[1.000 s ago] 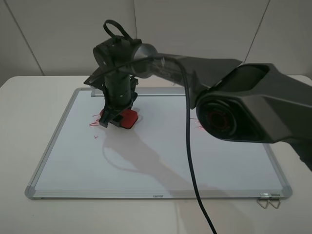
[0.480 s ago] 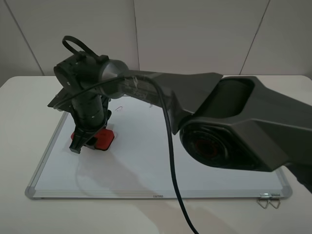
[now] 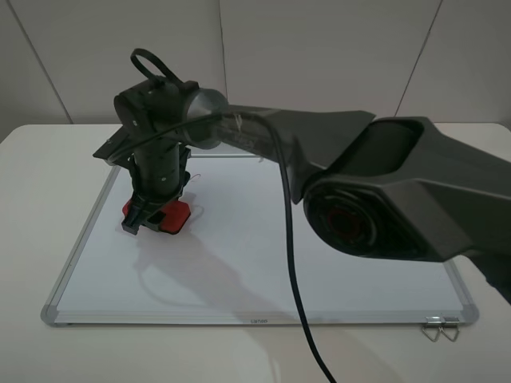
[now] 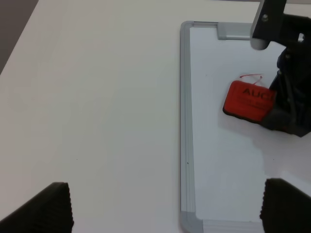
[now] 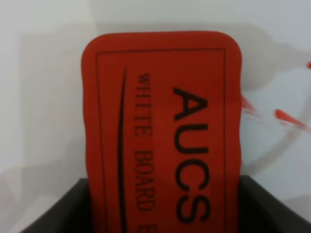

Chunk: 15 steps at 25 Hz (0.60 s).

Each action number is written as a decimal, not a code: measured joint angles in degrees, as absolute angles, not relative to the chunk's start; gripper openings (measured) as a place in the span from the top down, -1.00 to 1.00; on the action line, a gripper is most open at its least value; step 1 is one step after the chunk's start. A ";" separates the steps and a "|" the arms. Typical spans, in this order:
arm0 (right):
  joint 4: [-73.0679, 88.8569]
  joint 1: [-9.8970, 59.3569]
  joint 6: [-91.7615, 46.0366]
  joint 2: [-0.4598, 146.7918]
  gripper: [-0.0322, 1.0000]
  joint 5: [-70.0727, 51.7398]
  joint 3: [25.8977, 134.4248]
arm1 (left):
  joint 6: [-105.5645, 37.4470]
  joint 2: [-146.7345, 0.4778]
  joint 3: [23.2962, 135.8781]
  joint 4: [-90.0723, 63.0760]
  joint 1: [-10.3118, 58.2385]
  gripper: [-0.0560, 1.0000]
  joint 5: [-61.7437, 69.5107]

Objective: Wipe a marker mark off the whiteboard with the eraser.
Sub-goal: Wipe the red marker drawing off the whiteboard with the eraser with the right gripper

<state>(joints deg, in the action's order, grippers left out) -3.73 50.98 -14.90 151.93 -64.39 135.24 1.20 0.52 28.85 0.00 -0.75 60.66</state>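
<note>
Since half a second ago the right gripper (image 3: 150,217) has shifted slightly toward the board's far edge, taking the small red rounded eraser with dark lettering (image 3: 174,215) with it. Its jaws are closed on one end of the eraser, which lies flat on the large white whiteboard with silver frame (image 3: 239,287), near the left frame. Of the red marker mark (image 4: 250,76), only thin strokes show, just beside the eraser. The left gripper (image 4: 170,211) hangs above the white table (image 4: 97,97) and the board's left frame, jaws wide apart and empty. The dark right arm and a black cable (image 3: 291,263) cross the board, hiding much of its right half.
</note>
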 joint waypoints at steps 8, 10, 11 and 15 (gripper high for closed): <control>-3.73 43.18 -14.90 151.98 -0.04 -63.12 135.24 | 1.20 0.52 28.85 0.00 -0.75 -0.57 60.66; -3.73 42.18 -14.90 151.98 -0.04 -63.12 135.24 | 1.20 0.52 28.85 0.00 -0.75 -0.57 60.66; -3.73 41.96 -14.90 151.98 -0.04 -63.12 135.24 | 1.20 0.52 28.85 0.00 -0.75 -0.57 60.66; -3.81 41.99 -14.90 151.98 -0.04 -63.12 135.24 | 1.20 0.52 28.85 0.00 -0.75 -0.57 60.66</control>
